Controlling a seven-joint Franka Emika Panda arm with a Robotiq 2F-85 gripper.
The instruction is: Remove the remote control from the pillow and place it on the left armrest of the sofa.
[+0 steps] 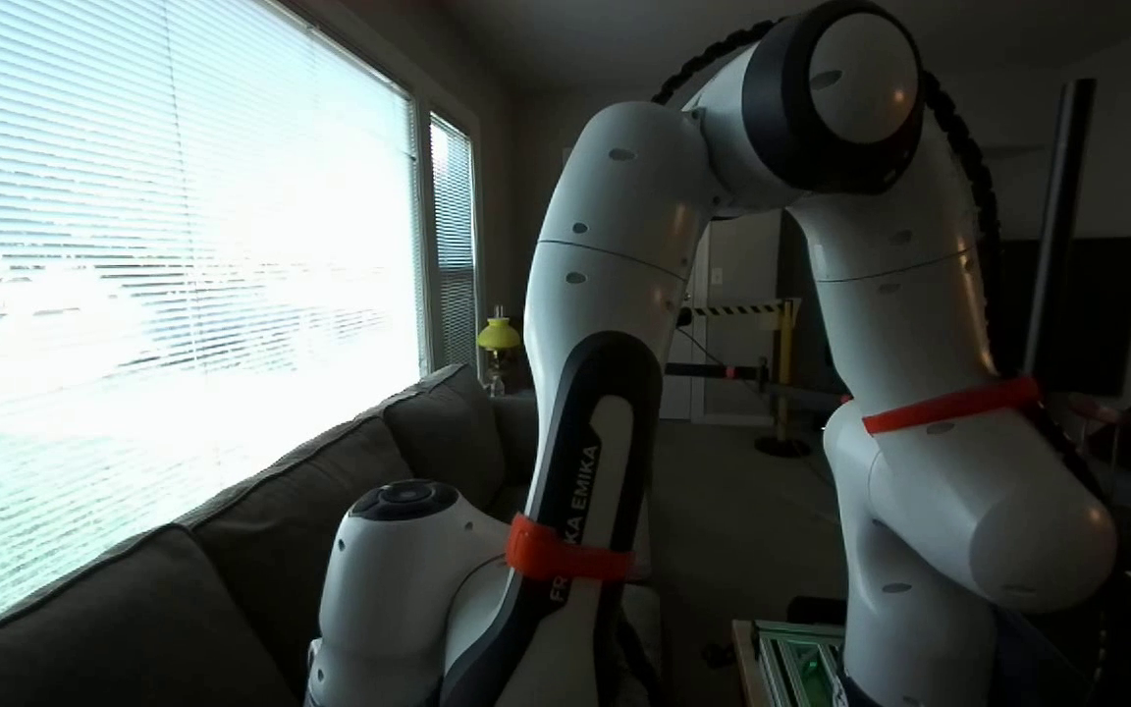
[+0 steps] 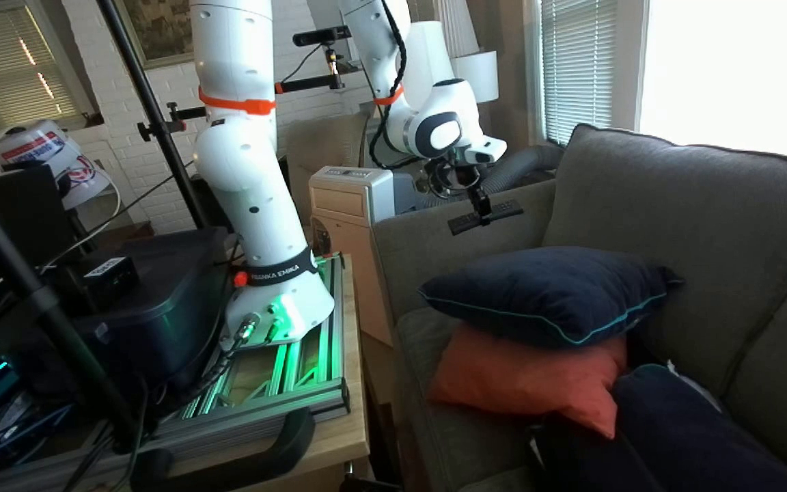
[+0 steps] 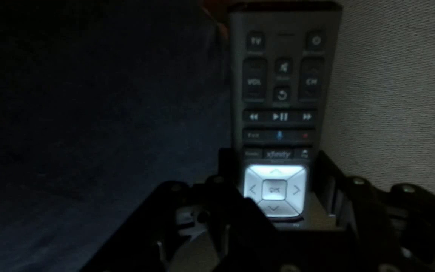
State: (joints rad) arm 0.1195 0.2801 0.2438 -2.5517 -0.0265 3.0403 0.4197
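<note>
Above the grey fabric sofa (image 2: pixel 694 198): we have the flat, dark plastic remote control (image 3: pixel 279 115) aloft, apart from the plump navy pillow with teal piping (image 2: pixel 550 294) and near the grey upholstered armrest (image 2: pixel 427 263), which we take for the left one.
Claw: our black two-fingered claw (image 3: pixel 275 172) pinches the remote control's long edges, beside its bright direction pad (image 3: pixel 274 190).
Feel: we judge it light, stiff and hardly fragile, though smooth edges may slip or swivel.
Hold: those edges near mid-length should suit us better than either end.
Armrest: we would lower it flat, as soft padding may let it tip.
</note>
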